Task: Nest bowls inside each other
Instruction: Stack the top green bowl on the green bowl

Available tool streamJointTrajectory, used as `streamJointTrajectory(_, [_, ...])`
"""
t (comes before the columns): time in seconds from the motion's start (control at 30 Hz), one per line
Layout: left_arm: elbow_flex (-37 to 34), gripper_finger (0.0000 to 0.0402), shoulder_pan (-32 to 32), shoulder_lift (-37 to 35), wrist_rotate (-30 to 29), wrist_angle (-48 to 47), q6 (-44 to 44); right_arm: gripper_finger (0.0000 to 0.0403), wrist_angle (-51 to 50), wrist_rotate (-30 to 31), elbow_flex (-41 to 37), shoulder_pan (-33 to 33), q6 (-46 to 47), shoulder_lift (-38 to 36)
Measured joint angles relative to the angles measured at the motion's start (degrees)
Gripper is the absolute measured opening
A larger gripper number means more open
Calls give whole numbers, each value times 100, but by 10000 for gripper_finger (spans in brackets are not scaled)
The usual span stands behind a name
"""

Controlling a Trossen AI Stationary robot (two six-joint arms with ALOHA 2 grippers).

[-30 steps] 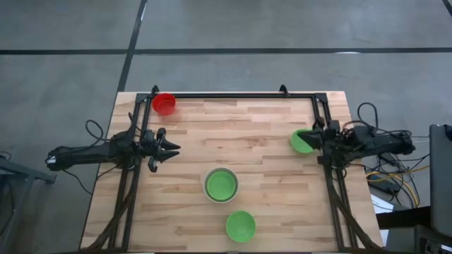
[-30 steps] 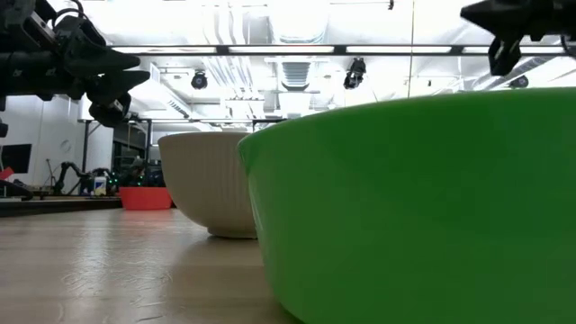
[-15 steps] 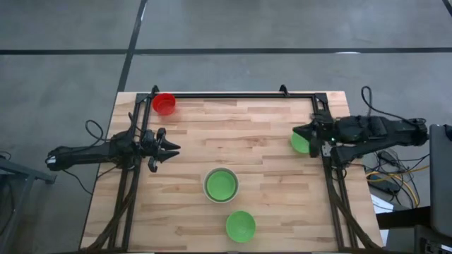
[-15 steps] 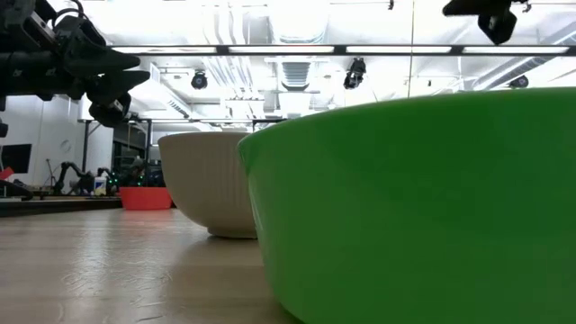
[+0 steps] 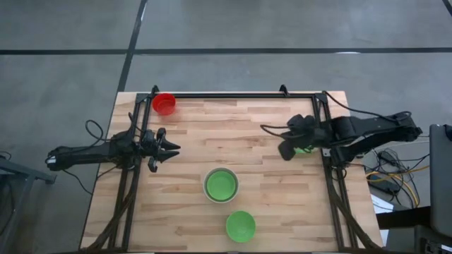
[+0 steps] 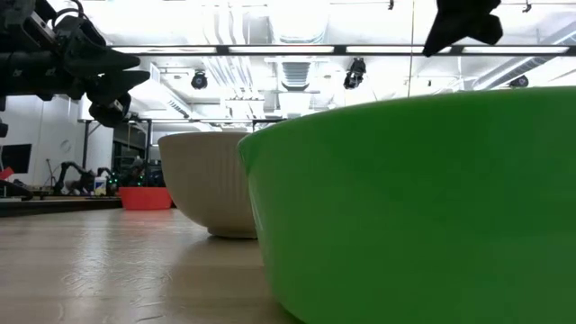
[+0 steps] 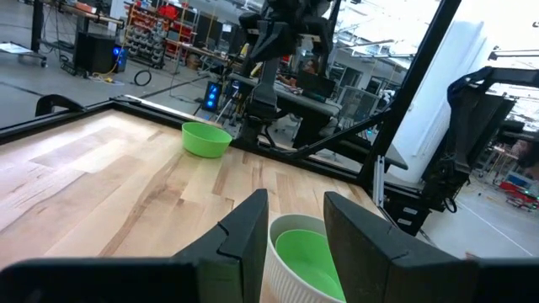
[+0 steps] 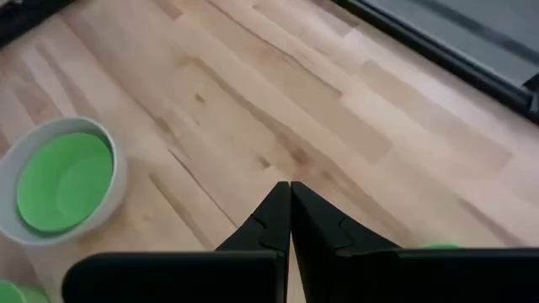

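The right gripper (image 5: 284, 151) is hanging over the table toward three o'clock, its fingers (image 8: 290, 220) pressed together with nothing between them. Just beside it, farther toward three o'clock and mostly hidden under the right arm (image 5: 367, 129), a green bowl (image 5: 305, 149) is sitting on the wood near the rail. The left gripper (image 5: 171, 148) is waiting at nine o'clock above the table, its fingers (image 7: 253, 231) standing apart and gripping nothing.

Counting the bowls: one whitish-grey, three green and one red are showing, five in all. The whitish-grey bowl (image 5: 221, 185) is standing upright just past the middle toward six o'clock, and it is holding one green bowl (image 5: 221, 185) nested inside it. The third green bowl (image 5: 240, 226) is lying alone and empty at six o'clock, near the table's edge, apart from the nested pair. The red bowl (image 5: 164, 104) is sitting alone at eleven o'clock, close to the black frame (image 5: 233, 95), well apart from the others.

The wooden table (image 5: 247, 127) is carrying all of them.
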Motion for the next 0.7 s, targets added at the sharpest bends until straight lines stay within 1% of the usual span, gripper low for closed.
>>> streamJointTrajectory(0.17, [0, 122, 0, 0, 2, -1, 0, 8, -507, -107, 251, 0, 1225, 355])
streamJointTrajectory(0.27, [0, 122, 2, 0, 2, -18, 0, 8, -1074, -109, 289, 0, 2233, 402])
streamJointTrajectory(0.33, [0, 122, 1, 0, 0, -30, 0, 8, -1204, -54, 228, -20, 2631, 379])
streamJointTrajectory(0.5, [0, 122, 2, 0, 4, -32, 0, 8, -1142, -8, 50, -26, 2729, 189])
streamJointTrajectory(0.7, [2, 122, 2, 0, 1, -36, 0, 8, -1105, -1, -80, -26, 2209, 85])
